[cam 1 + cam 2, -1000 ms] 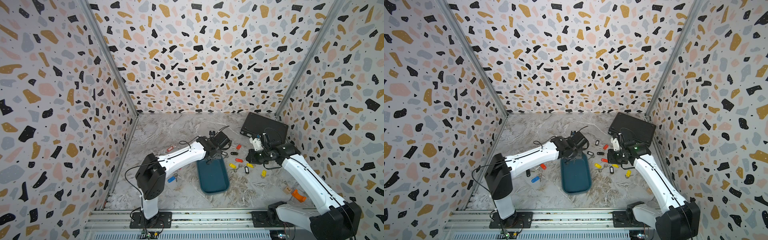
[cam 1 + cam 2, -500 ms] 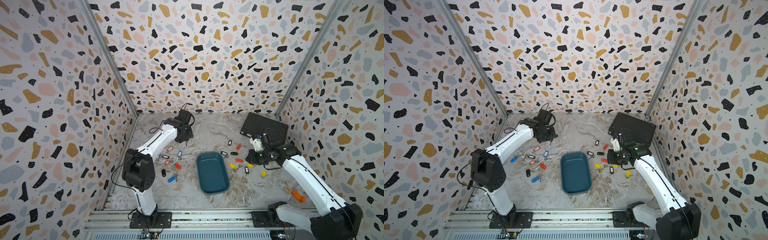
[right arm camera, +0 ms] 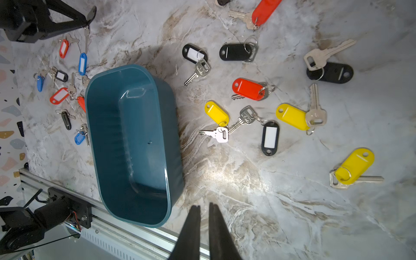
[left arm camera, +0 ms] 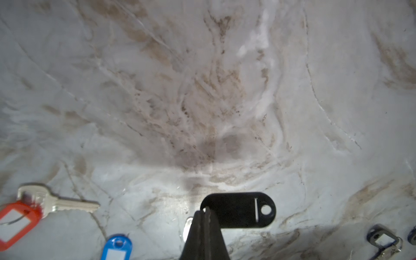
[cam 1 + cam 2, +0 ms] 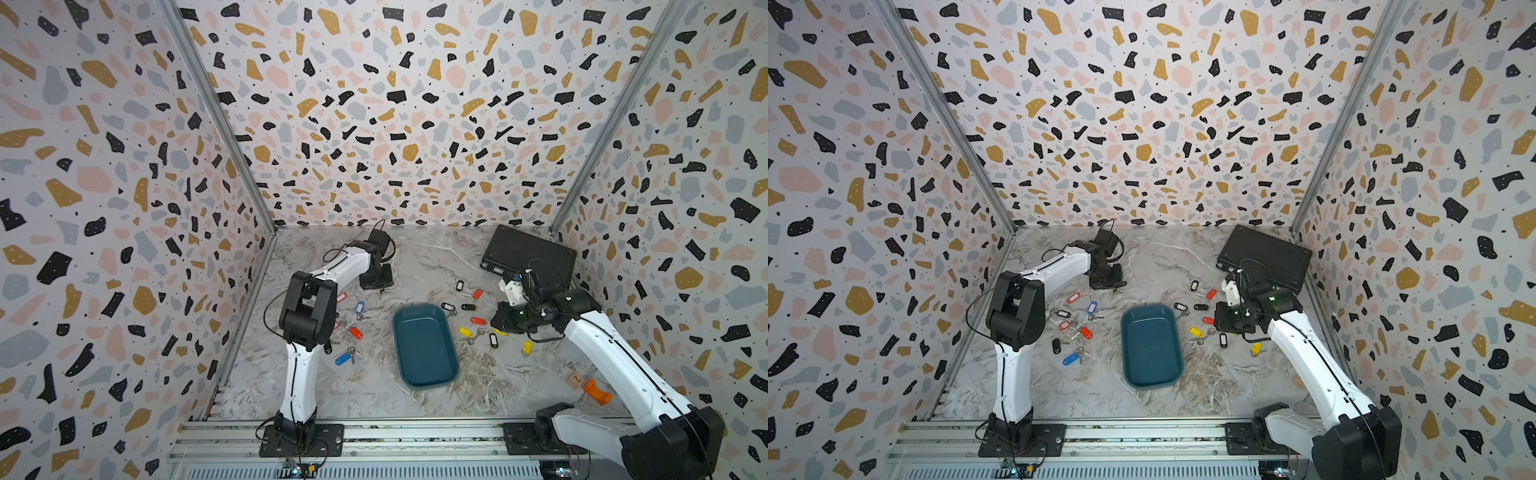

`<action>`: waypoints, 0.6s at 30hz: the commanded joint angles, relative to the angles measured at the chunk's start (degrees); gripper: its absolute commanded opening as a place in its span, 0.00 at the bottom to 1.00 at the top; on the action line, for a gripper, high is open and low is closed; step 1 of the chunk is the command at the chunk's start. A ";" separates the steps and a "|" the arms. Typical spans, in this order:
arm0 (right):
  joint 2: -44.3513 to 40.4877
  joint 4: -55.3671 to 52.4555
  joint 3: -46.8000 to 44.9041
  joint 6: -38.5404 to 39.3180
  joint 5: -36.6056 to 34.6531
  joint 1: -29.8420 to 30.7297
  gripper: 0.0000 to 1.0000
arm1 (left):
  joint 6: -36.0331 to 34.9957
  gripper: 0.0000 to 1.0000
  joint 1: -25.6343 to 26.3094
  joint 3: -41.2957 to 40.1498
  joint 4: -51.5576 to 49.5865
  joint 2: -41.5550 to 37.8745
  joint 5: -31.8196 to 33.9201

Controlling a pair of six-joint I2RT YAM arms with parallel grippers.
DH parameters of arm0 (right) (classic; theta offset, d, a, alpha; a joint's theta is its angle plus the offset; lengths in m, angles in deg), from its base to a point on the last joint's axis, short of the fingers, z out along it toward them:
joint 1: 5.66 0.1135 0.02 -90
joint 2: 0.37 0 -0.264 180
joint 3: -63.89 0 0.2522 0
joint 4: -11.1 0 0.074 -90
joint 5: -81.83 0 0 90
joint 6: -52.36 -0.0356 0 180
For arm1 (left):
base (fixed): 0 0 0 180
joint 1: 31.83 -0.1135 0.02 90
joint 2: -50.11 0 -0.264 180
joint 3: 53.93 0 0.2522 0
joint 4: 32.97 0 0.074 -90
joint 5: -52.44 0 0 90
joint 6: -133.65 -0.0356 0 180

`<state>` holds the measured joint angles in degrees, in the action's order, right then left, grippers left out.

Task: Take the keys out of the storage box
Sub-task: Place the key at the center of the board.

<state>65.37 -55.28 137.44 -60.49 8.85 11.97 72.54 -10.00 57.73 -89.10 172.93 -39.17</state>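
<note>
High stereo pair, close wrist views, shared tabletop (image 5: 365, 390)

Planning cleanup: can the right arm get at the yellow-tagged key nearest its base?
Probably yes: that yellow-tagged key lies alone and uncovered, close beside the right arm's empty fingers.

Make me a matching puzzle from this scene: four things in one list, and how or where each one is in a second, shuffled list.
Things:
1. blue box
2. black case
3. left gripper
4. right gripper

States:
A. lying in the back corner of the table
B. fingers slightly apart, holding nothing
C. empty, with keys scattered on the table on both sides of it
D. pinching a black tag

Pairs: 1-C, 2-A, 3-D, 4-B
</note>
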 commanded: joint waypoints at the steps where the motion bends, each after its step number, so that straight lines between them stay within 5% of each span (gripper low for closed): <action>1: -1.71 -1.96 -0.17 0.61 0.02 -0.06 0.24 | -1.69 0.22 -0.64 -0.68 0.15 -1.88 2.37; 5: -1.66 -2.26 0.68 0.52 0.03 -0.05 0.33 | -2.26 0.36 -0.93 -4.01 0.54 -5.12 4.28; 10: -1.75 -3.60 2.98 0.95 -0.88 0.00 0.45 | -2.69 0.68 -1.72 -5.96 -1.23 -8.40 7.75; 16: -0.99 -7.19 12.22 5.52 -9.93 -0.13 0.55 | -5.75 0.72 -1.79 -17.10 8.91 -29.87 12.67; 17: -0.53 -7.28 14.31 6.53 -12.27 -0.14 0.82 | -7.40 0.73 -1.76 -20.19 12.82 -36.29 12.89; 18: -0.09 -7.07 16.41 7.57 -14.48 -0.14 0.93 | -9.16 0.74 -1.74 -23.29 17.18 -42.70 12.55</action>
<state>65.34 -60.61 148.00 -56.84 1.92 11.97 67.81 -11.53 38.37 -82.89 144.65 -29.29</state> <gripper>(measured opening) 0.805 0.734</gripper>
